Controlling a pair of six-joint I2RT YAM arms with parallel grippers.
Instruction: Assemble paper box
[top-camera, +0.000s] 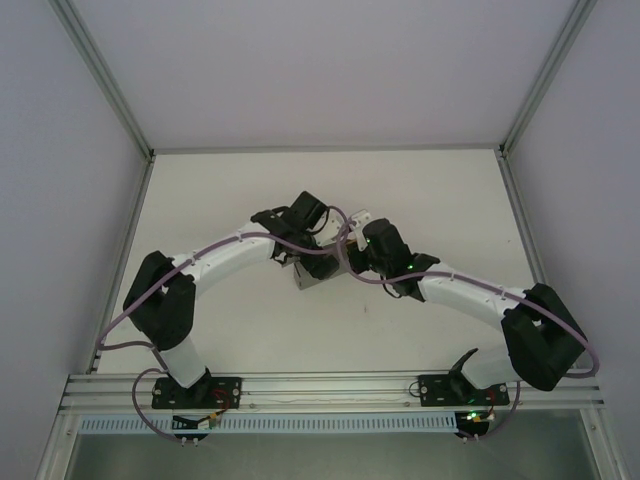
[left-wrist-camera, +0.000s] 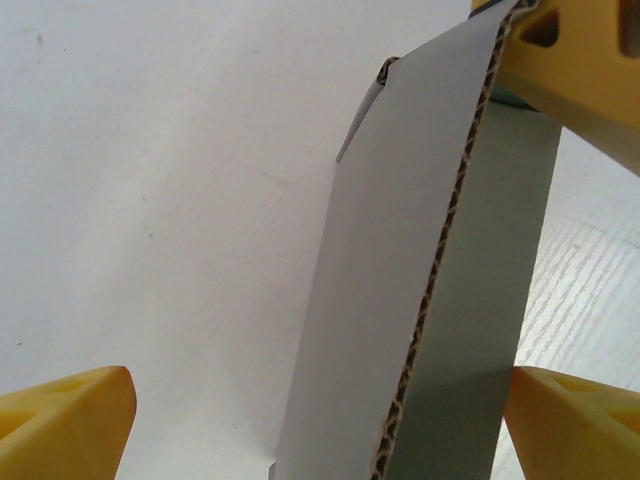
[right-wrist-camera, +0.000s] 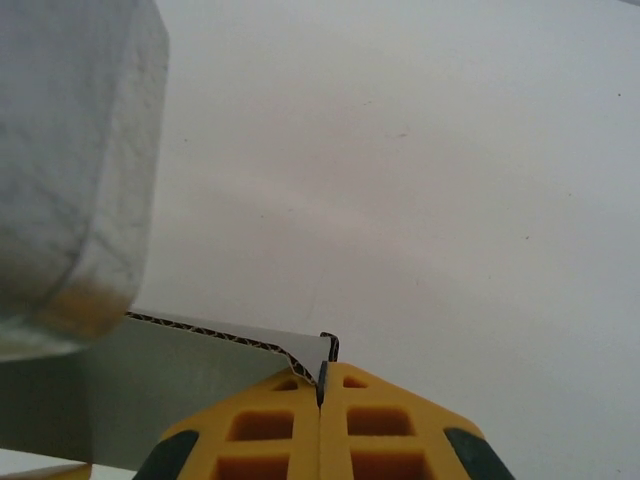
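The left gripper stands wide open and grips nothing. Its two yellow fingers sit far apart at the bottom corners of its wrist view. The paper box, here a grey corrugated cardboard panel, rises edge-on between them. It is well apart from the finger on the view's left and close against the one on the view's right, though I cannot tell whether it touches that finger. The fluted cut edge runs up the panel away from the gripper, with a lighter face to the view's left and a darker, shaded face to its right. A small folded flap shows at the far top end.

The right gripper is closed, its yellow fingers pressed flat together on a corner of the cardboard — a thin grey sliver is pinched in the seam at the fingertips. From there the panel stretches away to the left of the tips, fluted edge uppermost. In the left wrist view, this gripper's yellow finger clamps the far top end of the panel. Up and to the left of the right gripper's tips is a blurred pale grey shape, too soft to identify.

From the top camera, the two grippers meet over the middle of the white table. The box sits between them — the left gripper at its left side, the right gripper at its right.
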